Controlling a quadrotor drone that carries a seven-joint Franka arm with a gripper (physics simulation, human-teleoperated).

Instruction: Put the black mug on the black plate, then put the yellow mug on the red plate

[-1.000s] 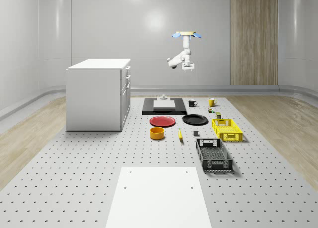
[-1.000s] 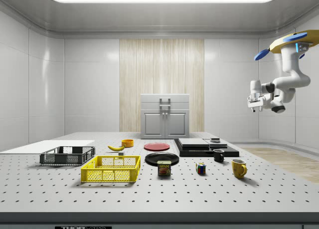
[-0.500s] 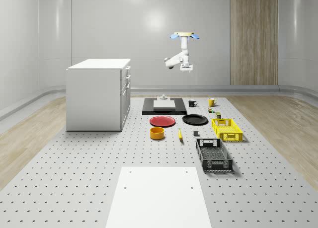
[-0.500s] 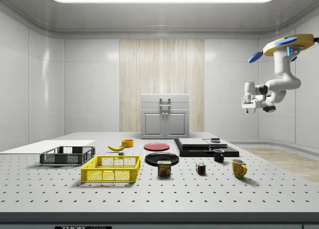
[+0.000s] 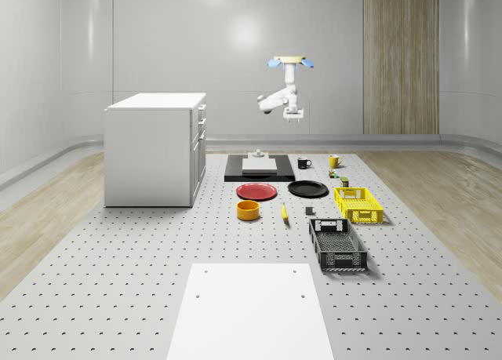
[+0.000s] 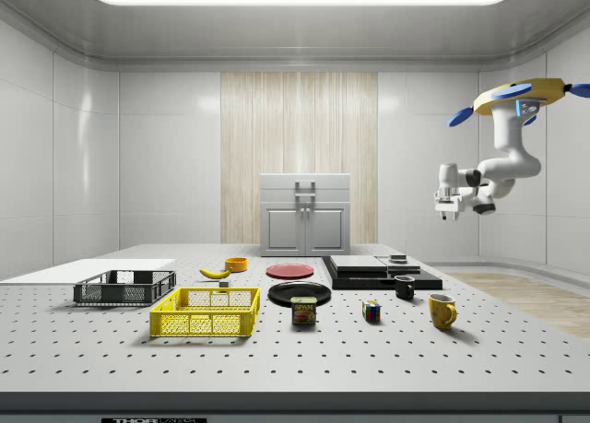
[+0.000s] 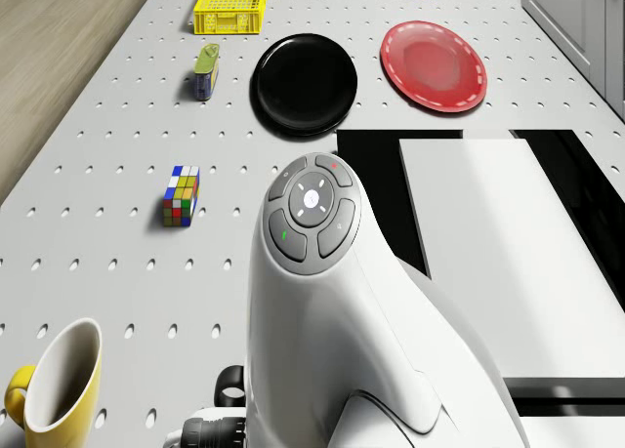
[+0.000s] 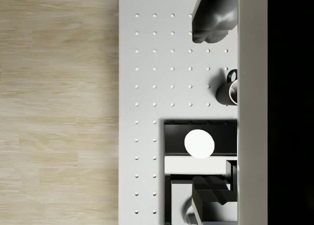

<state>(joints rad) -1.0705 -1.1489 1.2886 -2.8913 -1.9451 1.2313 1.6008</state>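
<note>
The black mug (image 5: 304, 163) (image 6: 405, 287) (image 8: 229, 90) stands on the table beside the black base. The yellow mug (image 5: 334, 161) (image 6: 442, 311) (image 7: 57, 390) is a little further toward the whole-scene view's right. The black plate (image 5: 307, 189) (image 7: 305, 84) and the red plate (image 5: 257, 191) (image 7: 433, 64) lie side by side, both bare. The drone (image 5: 288, 62) (image 6: 521, 96) hovers high over the table's far end. My gripper (image 5: 292, 117) (image 6: 446, 213) (image 8: 205, 110) hangs open and holds nothing, well above the base and the black mug.
A white cabinet (image 5: 155, 148) stands at the whole-scene view's left. The black base (image 5: 259, 167) carries a white block. Also on the table: a Rubik's cube (image 7: 181, 195), a can (image 7: 206, 70), a yellow crate (image 5: 358, 204), a black crate (image 5: 337, 244), an orange bowl (image 5: 249, 210), a banana (image 5: 284, 212).
The drone with its arm has drifted toward the side view's left and sunk slightly, bringing the gripper lower. The mugs and plates have not moved.
</note>
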